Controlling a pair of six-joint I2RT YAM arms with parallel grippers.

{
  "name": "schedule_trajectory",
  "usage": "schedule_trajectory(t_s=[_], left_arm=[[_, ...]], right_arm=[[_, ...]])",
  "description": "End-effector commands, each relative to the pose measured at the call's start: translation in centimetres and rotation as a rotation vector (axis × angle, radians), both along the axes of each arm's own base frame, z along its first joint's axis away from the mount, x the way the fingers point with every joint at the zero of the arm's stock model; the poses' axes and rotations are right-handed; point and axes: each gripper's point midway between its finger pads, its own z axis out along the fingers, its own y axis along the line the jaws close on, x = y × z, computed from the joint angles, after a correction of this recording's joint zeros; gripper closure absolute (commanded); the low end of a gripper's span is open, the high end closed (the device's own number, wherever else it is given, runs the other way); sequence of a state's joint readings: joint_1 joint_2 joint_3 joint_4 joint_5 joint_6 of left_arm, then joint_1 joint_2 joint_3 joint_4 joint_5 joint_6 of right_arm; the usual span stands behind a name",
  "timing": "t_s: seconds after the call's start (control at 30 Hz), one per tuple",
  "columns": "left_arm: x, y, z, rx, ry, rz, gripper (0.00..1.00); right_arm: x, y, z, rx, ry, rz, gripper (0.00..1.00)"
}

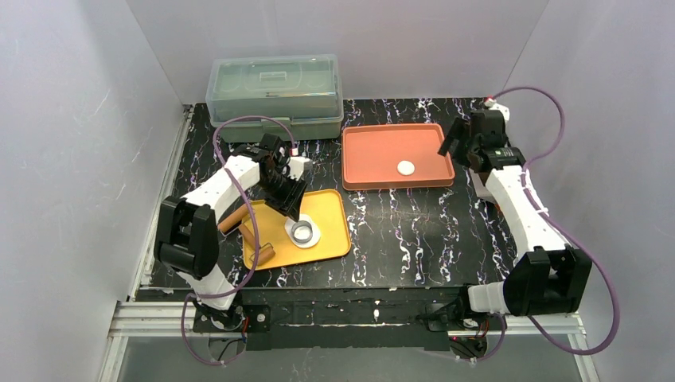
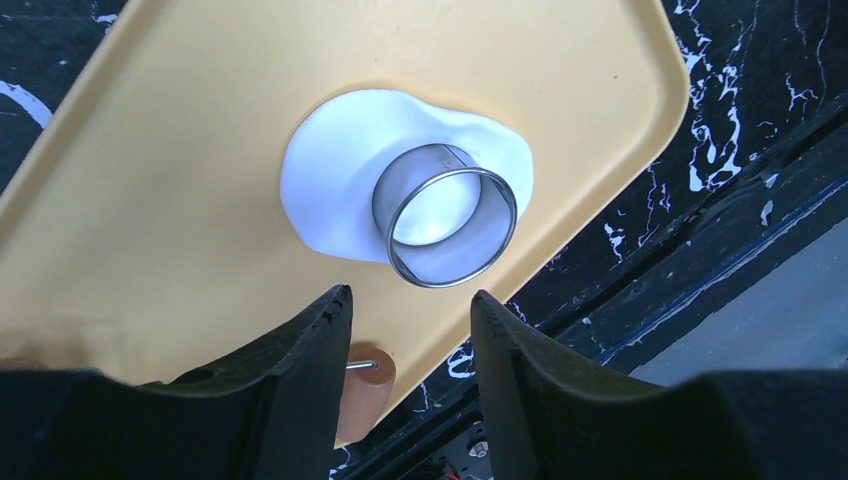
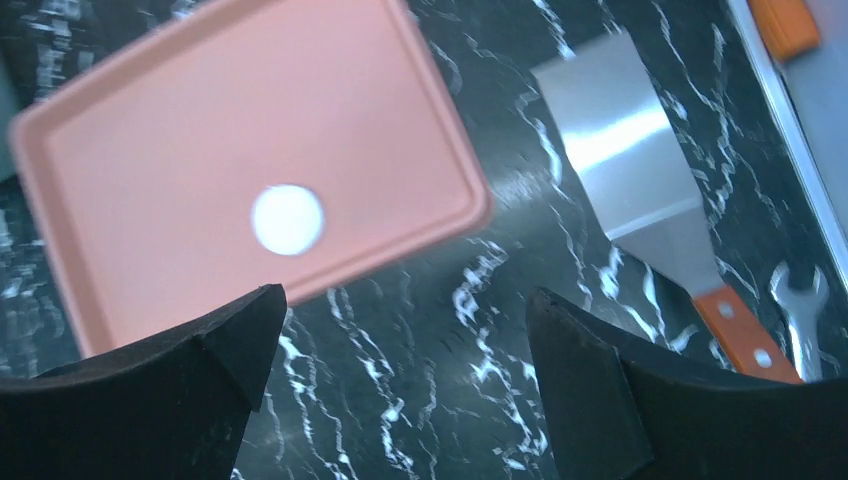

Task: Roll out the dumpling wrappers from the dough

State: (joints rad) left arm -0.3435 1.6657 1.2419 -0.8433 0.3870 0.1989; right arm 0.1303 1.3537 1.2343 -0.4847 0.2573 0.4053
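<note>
A flat oval sheet of white dough (image 2: 345, 185) (image 1: 312, 237) lies on the yellow tray (image 2: 180, 150) (image 1: 330, 215). A small metal ring (image 2: 445, 228) (image 1: 302, 231) stands on the dough's near right part. My left gripper (image 2: 410, 300) (image 1: 291, 208) hovers just short of the ring, open, with nothing between its fingers. One round white dumpling wrapper (image 3: 287, 219) (image 1: 406, 167) lies in the pink tray (image 3: 150, 150) (image 1: 374, 143). My right gripper (image 3: 405, 300) (image 1: 460, 140) stands wide open above the dark table beside that tray's right edge, holding nothing.
A wooden rolling pin (image 1: 259, 243) (image 2: 362, 395) lies on the yellow tray's left part. A metal spatula with an orange handle (image 3: 640, 180) and a wrench (image 3: 800, 310) lie on the table right of the pink tray. A clear lidded box (image 1: 275, 95) sits at the back.
</note>
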Motion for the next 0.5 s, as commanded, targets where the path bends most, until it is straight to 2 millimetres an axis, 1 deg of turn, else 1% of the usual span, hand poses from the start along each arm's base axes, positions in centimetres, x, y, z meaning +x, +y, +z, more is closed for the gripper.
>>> schedule_trajectory(t_s=[0.0, 0.07, 0.1, 0.13, 0.2, 0.27, 0.3, 0.43, 0.47], left_arm=[[0.3, -0.1, 2.7, -0.03, -0.09, -0.013, 0.53], [0.5, -0.2, 3.2, -0.041, -0.12, -0.01, 0.51], [0.6, -0.1, 3.2, -0.044, -0.13, -0.008, 0.5], [0.6, -0.1, 3.3, -0.045, -0.138, -0.006, 0.5], [0.7, 0.1, 3.6, -0.05, -0.152, -0.002, 0.49], [0.8, 0.1, 4.1, -0.063, -0.163, -0.001, 0.48], [0.7, 0.0, 4.2, -0.071, -0.164, -0.002, 0.48], [0.6, -0.3, 4.6, -0.099, -0.139, -0.005, 0.47], [0.5, -0.4, 4.7, -0.105, -0.134, -0.005, 0.46]], right_arm=[[-2.6, -3.0, -2.7, 0.004, 0.078, -0.141, 0.01], [-3.2, -2.7, -4.7, 0.08, 0.144, -0.131, 0.02], [-3.8, -2.6, -6.2, 0.108, 0.204, -0.138, 0.02], [-4.6, -3.1, -7.3, 0.122, 0.259, -0.178, 0.01], [-6.5, -4.9, -8.8, 0.067, 0.343, -0.301, 0.02], [-8.0, -6.2, -9.6, 0.032, 0.348, -0.395, 0.02], [-8.5, -6.6, -9.8, 0.035, 0.324, -0.43, 0.02], [-9.8, -7.1, -10.3, 0.081, 0.21, -0.513, 0.02], [-10.5, -7.5, -10.9, 0.067, 0.21, -0.539, 0.02]])
